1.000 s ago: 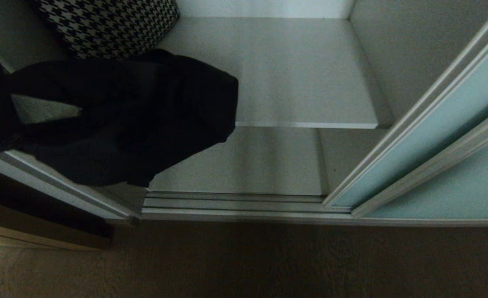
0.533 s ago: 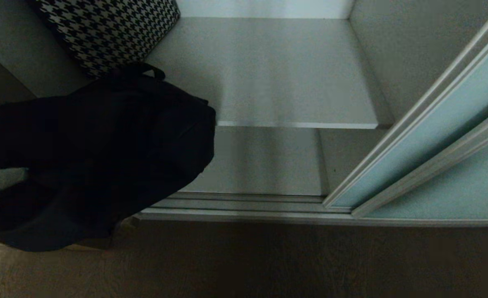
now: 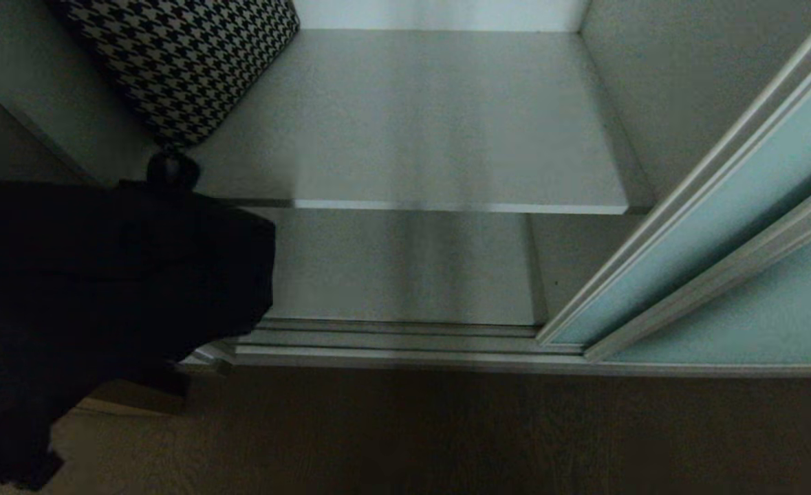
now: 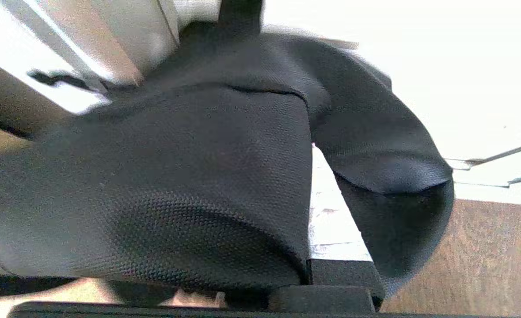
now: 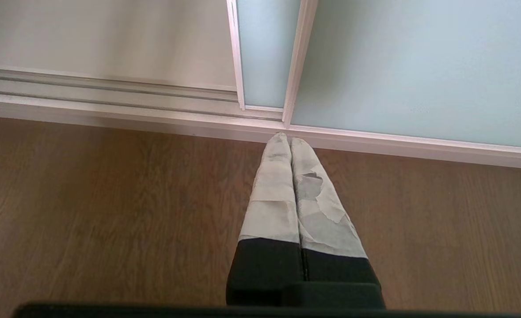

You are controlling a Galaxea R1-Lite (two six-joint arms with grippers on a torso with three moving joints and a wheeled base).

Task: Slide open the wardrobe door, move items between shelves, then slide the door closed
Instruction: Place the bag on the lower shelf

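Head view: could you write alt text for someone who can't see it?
A large black bag hangs at the left, in front of an open wardrobe with two bare pale grey shelves. A houndstooth cushion sits on the upper one; the frosted sliding door stands at right.

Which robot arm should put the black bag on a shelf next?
The left. The black bag hangs by the left gripper's camera, beside the open shelves. The right gripper is shut, empty, low over the floor.
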